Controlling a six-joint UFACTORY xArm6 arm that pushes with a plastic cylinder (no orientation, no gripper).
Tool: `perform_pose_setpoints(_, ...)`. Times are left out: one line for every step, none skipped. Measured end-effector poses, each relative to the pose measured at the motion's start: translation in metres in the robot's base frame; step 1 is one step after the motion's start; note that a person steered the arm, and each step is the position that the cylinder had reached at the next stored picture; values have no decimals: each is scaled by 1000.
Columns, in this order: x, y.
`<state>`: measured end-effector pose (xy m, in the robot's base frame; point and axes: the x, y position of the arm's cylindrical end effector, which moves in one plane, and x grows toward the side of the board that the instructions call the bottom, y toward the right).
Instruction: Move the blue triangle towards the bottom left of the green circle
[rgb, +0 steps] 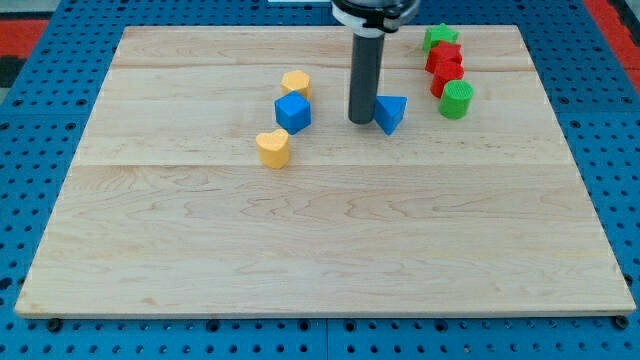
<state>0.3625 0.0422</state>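
Bare pale wood (330, 240) is being left open toward six o'clock, while my tip (361, 121), fingerless, is being held against the blue triangle (391, 112) at nine o'clock, the green circle (456, 99) at three.

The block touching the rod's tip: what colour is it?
Blue: the triangle, right of my tip, in the camera view.

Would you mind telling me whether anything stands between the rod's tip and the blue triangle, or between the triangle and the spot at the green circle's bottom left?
Nothing visible does. My tip sits right beside the blue triangle, on its left in the view, and only bare board lies between the triangle and the green circle.
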Motion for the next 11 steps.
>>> perform_pose_setpoints(-13, 0)
perform_pose_setpoints(-2, 11)
perform_pose_setpoints(16, 39)
perform_pose_setpoints(16, 46)
perform_pose_setpoints(16, 46)
perform_pose_setpoints(16, 50)
perform_pose_setpoints(8, 46)
perform_pose_setpoints(3, 48)
perform_pose_setpoints(3, 61)
perform_pose_setpoints(3, 72)
perform_pose_setpoints(3, 69)
